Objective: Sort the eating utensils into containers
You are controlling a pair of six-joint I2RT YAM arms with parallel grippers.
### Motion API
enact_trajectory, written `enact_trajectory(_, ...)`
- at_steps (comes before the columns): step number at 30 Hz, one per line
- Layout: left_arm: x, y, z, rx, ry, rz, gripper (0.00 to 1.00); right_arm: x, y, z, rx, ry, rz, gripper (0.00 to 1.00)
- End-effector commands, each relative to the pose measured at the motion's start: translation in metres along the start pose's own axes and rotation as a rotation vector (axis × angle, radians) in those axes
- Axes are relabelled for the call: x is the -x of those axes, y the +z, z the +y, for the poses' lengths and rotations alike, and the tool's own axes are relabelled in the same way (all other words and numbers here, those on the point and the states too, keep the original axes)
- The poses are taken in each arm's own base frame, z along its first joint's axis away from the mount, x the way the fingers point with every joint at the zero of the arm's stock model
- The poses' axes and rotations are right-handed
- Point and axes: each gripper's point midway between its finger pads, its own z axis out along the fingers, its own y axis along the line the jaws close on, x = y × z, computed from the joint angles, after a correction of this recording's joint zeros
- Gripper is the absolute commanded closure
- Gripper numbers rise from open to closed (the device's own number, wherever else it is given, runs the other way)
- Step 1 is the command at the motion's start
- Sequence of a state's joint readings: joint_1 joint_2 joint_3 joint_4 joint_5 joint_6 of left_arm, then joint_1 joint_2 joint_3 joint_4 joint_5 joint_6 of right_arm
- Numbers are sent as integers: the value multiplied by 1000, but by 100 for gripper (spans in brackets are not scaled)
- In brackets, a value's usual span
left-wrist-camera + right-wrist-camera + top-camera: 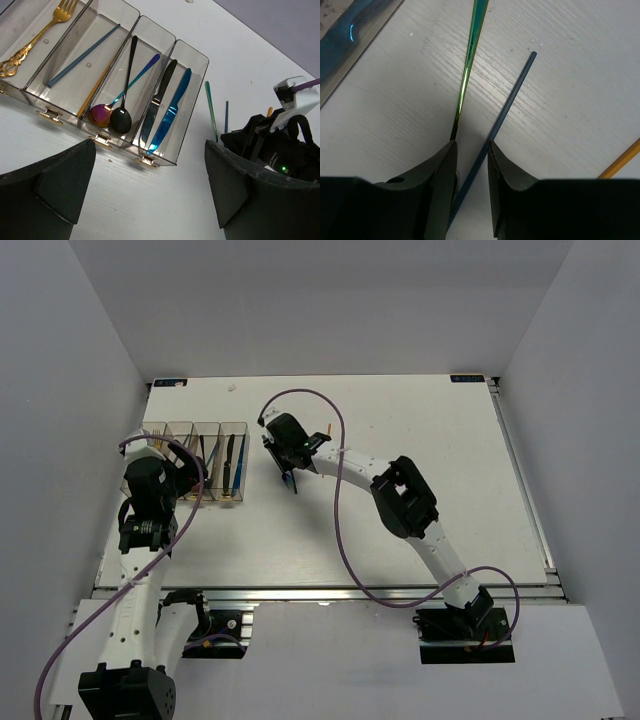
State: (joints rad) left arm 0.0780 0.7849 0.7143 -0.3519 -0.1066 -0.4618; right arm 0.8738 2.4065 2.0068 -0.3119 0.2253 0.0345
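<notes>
White arms (443, 562), black fingers (437, 190) (purple cables (337, 520))

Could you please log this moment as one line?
left gripper open by bins | right gripper open astride blue stick | teal utensil beside

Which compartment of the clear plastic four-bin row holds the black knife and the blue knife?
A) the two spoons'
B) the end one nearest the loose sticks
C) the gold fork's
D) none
B: the black metal knife and blue metal knife lie side by side in the end bin, next to the loose teal utensil.
</notes>
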Motion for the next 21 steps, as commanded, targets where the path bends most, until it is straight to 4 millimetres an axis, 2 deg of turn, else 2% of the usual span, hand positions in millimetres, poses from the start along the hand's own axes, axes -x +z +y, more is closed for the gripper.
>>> enact_trajectory(1, 2, -2, -5, -20, 15, 5, 2, 20, 2, 8, 45, -9, -56, 64)
enact_trajectory(16, 0, -2, -5, -26, 20, 10, 2, 19, 10, 15, 74, 2, -59, 65)
enact_trajectory(21, 1, -2, -5, -26, 21, 7, 2, 3, 23, 16, 72, 0, -14, 65)
